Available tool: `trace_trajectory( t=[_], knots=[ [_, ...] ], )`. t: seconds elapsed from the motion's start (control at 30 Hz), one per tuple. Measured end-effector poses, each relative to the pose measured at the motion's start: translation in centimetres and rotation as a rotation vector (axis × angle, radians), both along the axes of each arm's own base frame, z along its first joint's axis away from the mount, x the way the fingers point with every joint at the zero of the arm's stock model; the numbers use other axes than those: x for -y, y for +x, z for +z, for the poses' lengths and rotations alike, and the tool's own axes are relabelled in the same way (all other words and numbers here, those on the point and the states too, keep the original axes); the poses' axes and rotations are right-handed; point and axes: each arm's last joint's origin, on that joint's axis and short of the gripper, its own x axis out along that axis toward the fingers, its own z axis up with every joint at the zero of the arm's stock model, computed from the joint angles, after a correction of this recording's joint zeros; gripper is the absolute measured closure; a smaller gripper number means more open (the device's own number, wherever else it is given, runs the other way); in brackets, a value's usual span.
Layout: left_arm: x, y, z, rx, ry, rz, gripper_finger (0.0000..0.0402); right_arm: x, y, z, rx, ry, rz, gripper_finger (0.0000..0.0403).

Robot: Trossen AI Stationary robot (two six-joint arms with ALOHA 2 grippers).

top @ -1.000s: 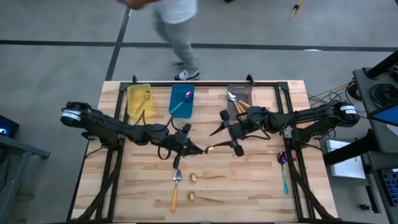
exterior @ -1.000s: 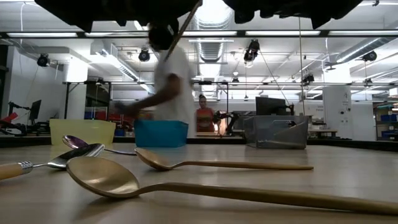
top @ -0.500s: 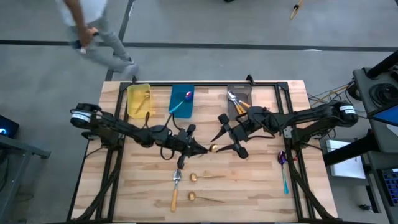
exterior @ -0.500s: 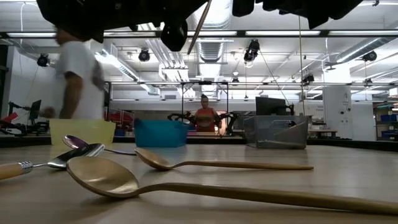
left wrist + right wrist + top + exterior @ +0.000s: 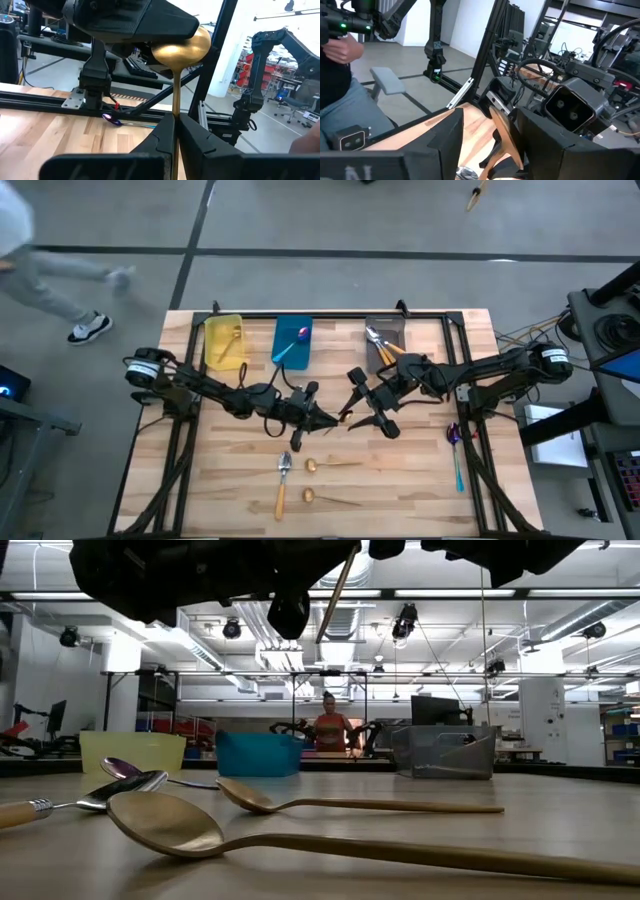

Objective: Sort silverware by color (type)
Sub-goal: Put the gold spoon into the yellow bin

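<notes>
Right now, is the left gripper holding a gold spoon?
Yes, the left gripper is shut on the gold spoon's thin handle, bowl raised toward the right gripper.

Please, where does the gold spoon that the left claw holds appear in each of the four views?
High view: gold spoon at table middle, between left claw and open right claw.
Low view: thin slanted handle at top centre.
Left wrist view: centre, bowl upward.
Right wrist view: probably the bronze strip in the lower middle.
Shared landmark: the left claw, shut on its handle.
</notes>
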Motion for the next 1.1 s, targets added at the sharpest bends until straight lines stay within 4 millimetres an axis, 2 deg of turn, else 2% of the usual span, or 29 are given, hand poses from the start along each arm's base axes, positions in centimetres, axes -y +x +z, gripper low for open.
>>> trace_trajectory(
  t=[0.17,0.53,0.87,1.1],
  knots=[
    [-0.1,0.0,0.0,0.003,-0.001,0.002,0.0401,0.0,0.0,0.0,0.002,-0.003,-0.001,0.0262],
    [-0.1,0.0,0.1,0.008,-0.002,0.0,0.04,0.1,0.1,-0.1,-0.004,-0.004,-0.017,0.0385],
    [-0.4,0.0,0.1,0.005,-0.003,0.022,0.04,0.4,0.0,-0.2,-0.038,0.02,-0.024,0.0389],
    [-1.1,-0.3,0.7,-0.032,0.002,0.041,0.0401,1.8,-1.3,0.0,-0.158,-0.037,-0.391,0.039]
  ],
)
